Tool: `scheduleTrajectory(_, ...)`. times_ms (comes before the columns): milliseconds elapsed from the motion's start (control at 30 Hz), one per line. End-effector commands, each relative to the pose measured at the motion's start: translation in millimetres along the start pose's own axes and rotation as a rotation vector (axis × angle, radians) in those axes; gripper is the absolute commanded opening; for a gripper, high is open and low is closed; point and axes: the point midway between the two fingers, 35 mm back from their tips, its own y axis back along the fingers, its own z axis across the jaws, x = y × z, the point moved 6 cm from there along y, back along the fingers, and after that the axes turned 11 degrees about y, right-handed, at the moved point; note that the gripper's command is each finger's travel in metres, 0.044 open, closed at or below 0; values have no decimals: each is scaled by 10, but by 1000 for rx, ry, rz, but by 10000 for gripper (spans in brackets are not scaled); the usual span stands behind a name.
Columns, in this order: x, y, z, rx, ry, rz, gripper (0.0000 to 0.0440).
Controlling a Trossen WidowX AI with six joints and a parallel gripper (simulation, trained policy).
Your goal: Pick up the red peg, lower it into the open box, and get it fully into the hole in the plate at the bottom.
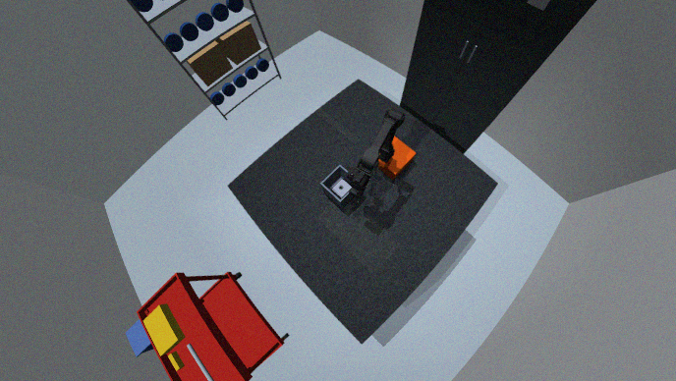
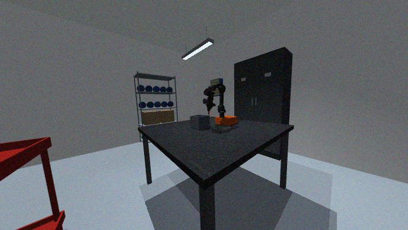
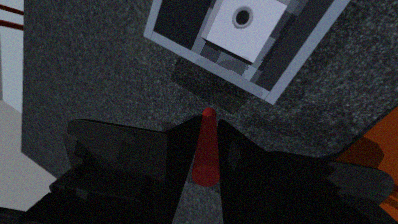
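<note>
My gripper (image 3: 209, 123) (image 2: 209, 110) is shut on the red peg (image 3: 206, 157) (image 2: 208, 112). The peg's tip points down and away from the wrist camera, and in the exterior view the peg hangs above the table top, just right of the box. The open grey box (image 1: 326, 189) (image 2: 200, 122) (image 3: 210, 65) stands beside the gripper. The light plate (image 3: 235, 37) (image 1: 339, 190) lies at its bottom, with the round hole (image 3: 243, 18) (image 1: 341, 187) showing empty. The peg is outside the box's near wall in the wrist view.
The arm stands at an orange block (image 1: 403, 154) (image 2: 226, 120) (image 3: 387, 130) on the dark table (image 1: 295, 231) (image 2: 207, 154). A red cart (image 1: 241, 314) (image 2: 24, 157), a shelf rack (image 2: 155, 108) and a black cabinet (image 1: 457, 93) (image 2: 261, 89) stand around the table.
</note>
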Motion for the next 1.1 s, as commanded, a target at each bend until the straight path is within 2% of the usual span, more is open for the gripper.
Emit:
scheduleTrajectory(0, -106, 3, -17, 17, -5, -11, 0)
scheduleTrajectory(633, -630, -124, -107, 81, -27, -4, 0)
scheduleTrajectory(1067, -887, -380, -207, 119, -33, 17, 0)
